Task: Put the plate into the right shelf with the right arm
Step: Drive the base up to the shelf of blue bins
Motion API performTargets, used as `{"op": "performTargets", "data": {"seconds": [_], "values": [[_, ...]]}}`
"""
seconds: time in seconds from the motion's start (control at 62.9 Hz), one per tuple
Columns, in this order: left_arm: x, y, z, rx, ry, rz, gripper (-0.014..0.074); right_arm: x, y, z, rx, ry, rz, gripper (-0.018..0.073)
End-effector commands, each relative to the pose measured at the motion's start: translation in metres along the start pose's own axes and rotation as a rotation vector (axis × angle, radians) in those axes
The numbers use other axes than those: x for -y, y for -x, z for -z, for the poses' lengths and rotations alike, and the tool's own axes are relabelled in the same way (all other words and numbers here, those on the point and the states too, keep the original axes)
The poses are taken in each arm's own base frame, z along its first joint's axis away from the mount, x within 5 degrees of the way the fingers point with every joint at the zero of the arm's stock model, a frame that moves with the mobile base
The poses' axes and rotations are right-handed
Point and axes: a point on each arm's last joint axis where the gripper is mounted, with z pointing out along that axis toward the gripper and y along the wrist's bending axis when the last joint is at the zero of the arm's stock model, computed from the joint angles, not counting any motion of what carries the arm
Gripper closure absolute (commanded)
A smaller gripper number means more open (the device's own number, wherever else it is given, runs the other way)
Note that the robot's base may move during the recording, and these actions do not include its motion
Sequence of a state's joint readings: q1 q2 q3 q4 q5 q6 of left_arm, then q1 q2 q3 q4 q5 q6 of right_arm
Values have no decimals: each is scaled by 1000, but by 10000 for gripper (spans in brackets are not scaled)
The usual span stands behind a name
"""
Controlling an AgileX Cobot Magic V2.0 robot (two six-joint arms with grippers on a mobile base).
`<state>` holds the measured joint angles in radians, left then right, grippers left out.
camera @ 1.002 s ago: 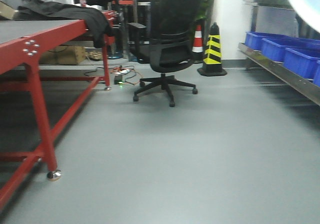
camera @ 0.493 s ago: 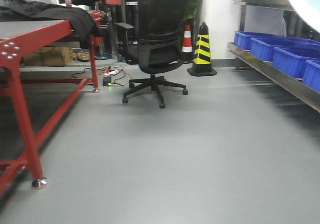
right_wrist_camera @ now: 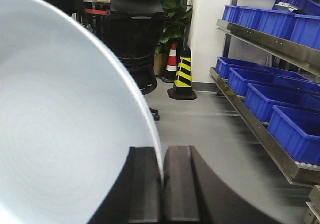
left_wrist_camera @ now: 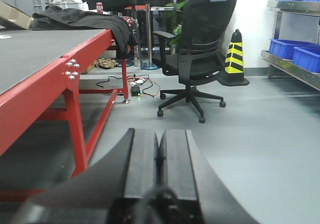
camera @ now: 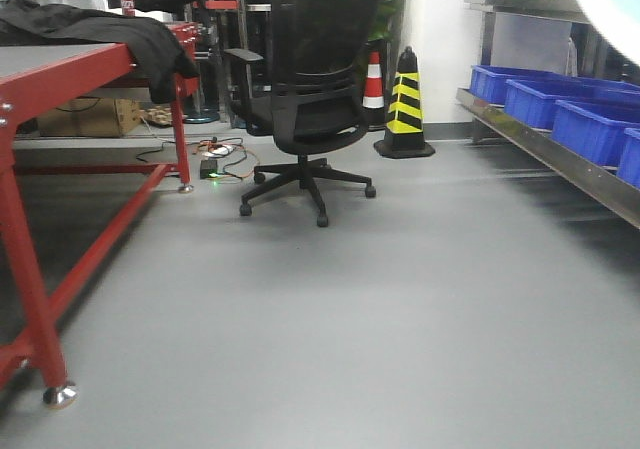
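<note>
The white plate (right_wrist_camera: 60,114) fills the left of the right wrist view, standing on edge, and my right gripper (right_wrist_camera: 163,156) is shut on its rim. A corner of the plate (camera: 612,4) also shows at the top right of the front view. The right shelf (right_wrist_camera: 260,129), shiny steel rails carrying blue bins (right_wrist_camera: 295,129), runs along the right side; the shelf (camera: 560,149) appears in the front view too. My left gripper (left_wrist_camera: 160,144) is shut on nothing, held above table height over the grey floor.
A red-framed table (camera: 60,79) with dark clothing (camera: 100,24) stands at left. Ahead are a black office chair (camera: 305,99), a yellow-black cone (camera: 405,104), a red-white cone (camera: 373,81) and cables (camera: 220,154) on the floor.
The front view has shifted: the red table leg slid left and nearer, the chair and cones moved slightly. The plate stays gripped at the top right corner.
</note>
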<state>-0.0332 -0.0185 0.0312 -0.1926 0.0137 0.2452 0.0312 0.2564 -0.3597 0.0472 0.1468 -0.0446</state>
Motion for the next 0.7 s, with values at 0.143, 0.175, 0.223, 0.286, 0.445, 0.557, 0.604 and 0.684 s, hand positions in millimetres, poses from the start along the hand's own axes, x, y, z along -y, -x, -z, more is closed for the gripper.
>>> {"op": "performTargets", "data": {"seconds": [0.143,0.175,0.223,0.286,0.445,0.557,0.604,0.684], "values": [[-1,5,0,80,15,7,643,1,18,1,115,-9,8,507],[-1,5,0,80,15,7,643,1,18,1,115,-9,8,507],[-1,5,0,80,15,7,643,1,18,1,115,-9,8,507],[-1,5,0,80,15,7,643,1,18,1,115,-9,8,507],[-1,5,0,80,15,7,643,1,18,1,115,-9,8,507],[-1,5,0,80,15,7,643,1,18,1,115,-9,8,507],[-1,5,0,80,15,7,643,1,18,1,115,-9,8,507],[-1,5,0,80,15,7,643,1,18,1,115,-9,8,507]]}}
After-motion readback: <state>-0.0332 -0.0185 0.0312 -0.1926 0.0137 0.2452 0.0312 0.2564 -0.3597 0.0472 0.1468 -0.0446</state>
